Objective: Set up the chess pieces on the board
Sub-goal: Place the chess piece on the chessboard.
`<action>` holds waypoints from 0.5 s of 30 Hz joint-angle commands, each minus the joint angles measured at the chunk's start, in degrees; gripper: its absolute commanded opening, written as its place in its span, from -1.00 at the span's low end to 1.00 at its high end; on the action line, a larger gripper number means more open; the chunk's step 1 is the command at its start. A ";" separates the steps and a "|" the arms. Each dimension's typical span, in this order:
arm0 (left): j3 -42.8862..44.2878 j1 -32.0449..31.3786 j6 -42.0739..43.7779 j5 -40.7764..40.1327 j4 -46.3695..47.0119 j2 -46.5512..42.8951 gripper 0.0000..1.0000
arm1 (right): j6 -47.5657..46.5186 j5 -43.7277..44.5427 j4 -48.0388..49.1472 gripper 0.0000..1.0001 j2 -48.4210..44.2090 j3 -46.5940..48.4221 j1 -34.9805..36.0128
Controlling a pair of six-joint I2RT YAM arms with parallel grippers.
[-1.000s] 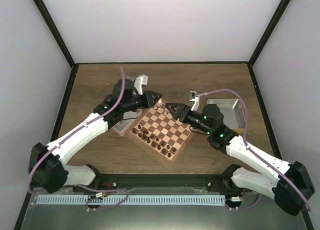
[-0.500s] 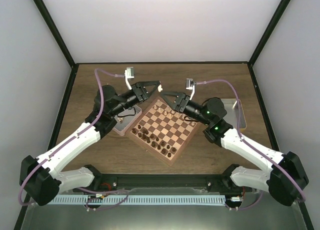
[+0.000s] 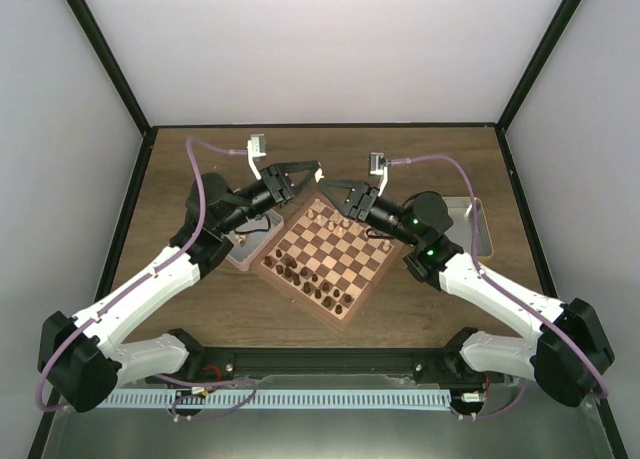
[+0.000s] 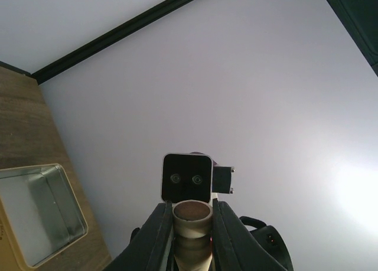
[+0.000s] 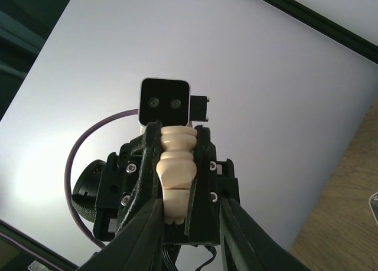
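Left claw [image 3: 312, 173], top view: it is hanging tip to tip with your right claw [image 3: 332, 190], and both are hovering just over the far corner of the board [image 3: 366, 293]. Whatever is sitting between the two sets of fingers is too small for you to be making out from up here. Below and behind the claws, light chess pieces [image 3: 331, 218] are standing along the board's far edges. Dark pieces [image 3: 300, 277] are crowding the edge toward the arm bases. A metal tray [image 3: 478, 241] is lying out past the right claw's arm, and a second tray [image 3: 240, 257] is peeking from beneath the left arm.

Left wrist view: your left claw is pinching a pale chess piece [image 4: 192, 231] between both fingers [image 4: 160, 235], with no gap showing on either side. The piece is pointing away from the lens and is showing a round brown end face. Straight ahead of the claw, the other wrist's black camera block [image 4: 186, 185] is staring back. Down to the left, a tray corner is resting on the wooden table [image 4: 18, 123].

Right wrist view: your right claw is hanging open around the near end of the chess piece, with its fingers not closed on it. The facing claw's black fingers are flanking the far part. A purple cable [image 5: 82, 159] is looping off to the left, beyond the claw.
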 commanded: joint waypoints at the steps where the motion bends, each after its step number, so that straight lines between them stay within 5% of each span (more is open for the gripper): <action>1: -0.76 -0.27 -0.72 0.68 2.47 -0.32 -0.77 | -1.30 0.54 2.05 -0.48 0.19 2.96 -0.18; 12: -1.84 -0.23 0.02 0.51 3.11 -0.48 -0.75 | -1.09 -0.64 2.16 -0.78 0.95 4.10 -0.17; 15: -1.93 -0.23 1.36 0.31 2.45 -0.86 -0.62 | -1.15 -1.27 1.50 -0.90 0.90 4.14 -0.18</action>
